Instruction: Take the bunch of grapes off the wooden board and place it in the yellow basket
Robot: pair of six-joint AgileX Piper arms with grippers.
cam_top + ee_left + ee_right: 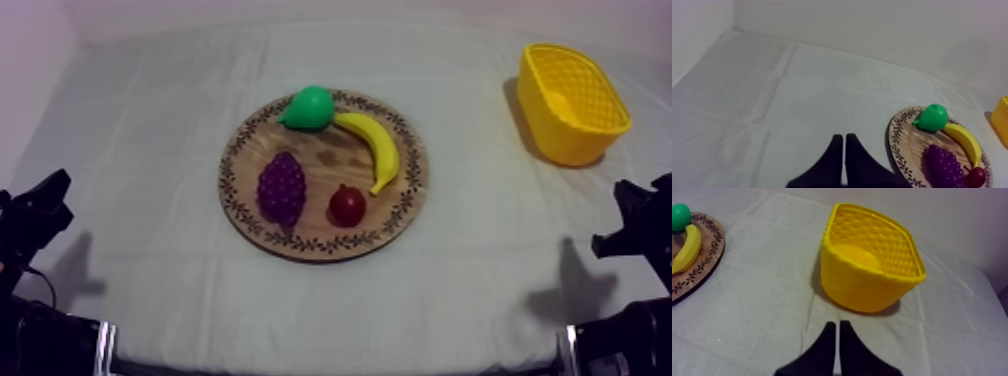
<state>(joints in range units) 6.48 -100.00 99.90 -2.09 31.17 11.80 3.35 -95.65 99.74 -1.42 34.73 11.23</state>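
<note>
A purple bunch of grapes point(282, 188) lies on the left half of the round wooden board point(404, 205) at mid-table, also seen from the left wrist as grapes point(943, 164) on the board point(902, 145). The yellow basket point(572, 101) stands at the far right, with nothing in it; from the right wrist the basket point(869, 258) is just ahead. My left gripper point(45, 200) hovers at the left, its fingers together as a narrow wedge point(844, 145) over bare cloth. My right gripper point(632, 212) hovers at the right, likewise shut point(837, 330) short of the basket.
On the board with the grapes lie a green pear point(308, 107), a banana point(373, 147) and a small red fruit point(347, 205). The grey-white cloth point(150, 130) spreads wide on both sides of the board.
</note>
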